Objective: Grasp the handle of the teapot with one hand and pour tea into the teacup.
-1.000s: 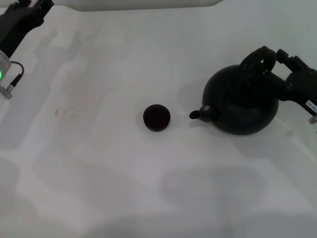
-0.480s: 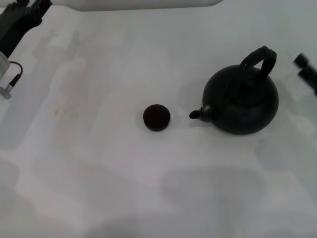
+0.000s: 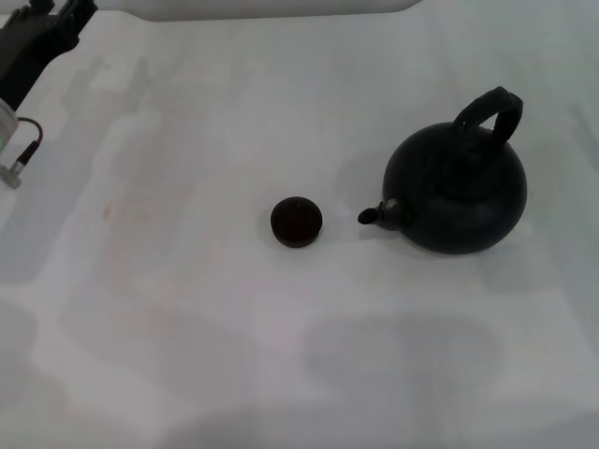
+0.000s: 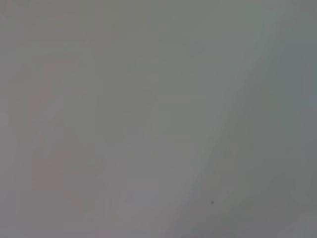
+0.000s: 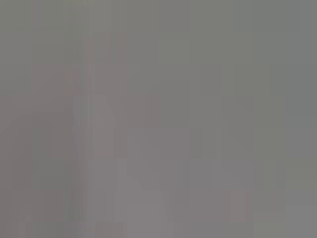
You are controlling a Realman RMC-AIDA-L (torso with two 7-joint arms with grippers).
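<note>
The matte black teapot [image 3: 456,192] stands on the white table at the right in the head view, its short spout [image 3: 372,215] pointing left. Its arched black handle [image 3: 489,113] rises over the top, and nothing holds it. The small dark teacup [image 3: 297,222] stands to the left of the spout, a short gap away. My left gripper [image 3: 58,13] is parked at the far left corner, away from both. My right gripper is out of view. Both wrist views show only a blank grey surface.
The white table [image 3: 187,309] stretches around the teapot and cup. A cable and connector [image 3: 21,154] hang from the left arm at the left edge. A pale rim [image 3: 262,7] runs along the table's far edge.
My right gripper, which was at the teapot's handle a second ago, has pulled away to the right and left the view. The teapot and cup have not moved.
</note>
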